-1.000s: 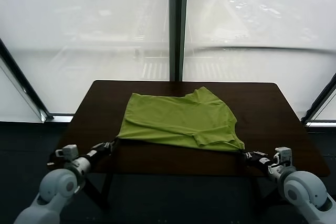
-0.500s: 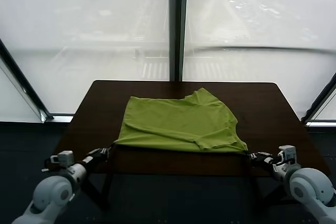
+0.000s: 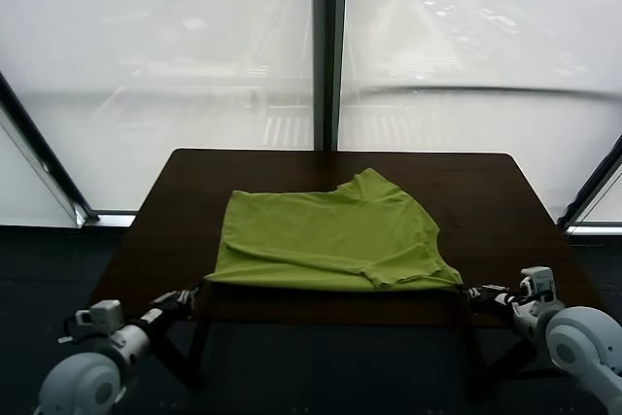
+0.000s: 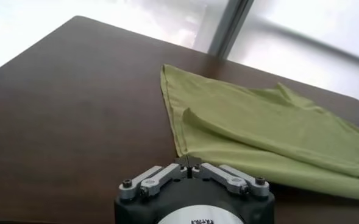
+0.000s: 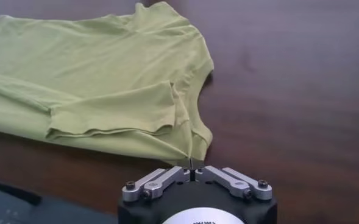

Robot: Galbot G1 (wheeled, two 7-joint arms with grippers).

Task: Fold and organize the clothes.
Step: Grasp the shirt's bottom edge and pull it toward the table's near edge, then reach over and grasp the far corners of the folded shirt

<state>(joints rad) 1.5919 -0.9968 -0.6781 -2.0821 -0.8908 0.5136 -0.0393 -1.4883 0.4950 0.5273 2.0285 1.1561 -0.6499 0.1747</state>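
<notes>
the lime-green t-shirt (image 3: 328, 237) lies folded on the dark brown table (image 3: 486, 201), spread across its middle and reaching down to the near edge. a sleeve flap is turned over on top of the body toward four o'clock, and a peak of fabric stands up at about one o'clock near the far side. behind the table are big frosted windows (image 3: 175, 46) with a dark upright post (image 3: 327, 46) between them.

the left gripper (image 3: 197, 288) sits at the shirt's seven o'clock corner, right at the table's near edge. from its wrist camera the fingers are pressed together to a point, pinching the very tip of the hem corner (image 4: 190, 159). the right gripper (image 3: 465, 288) is at the five o'clock corner, and its fingers too are closed tight on the tip of fabric there (image 5: 192, 162). the cloth between the two corners runs fairly straight along the near edge, with soft creases running across the body.

both arms reach in low from below the table's near edge, the left from seven o'clock, the right from five.
</notes>
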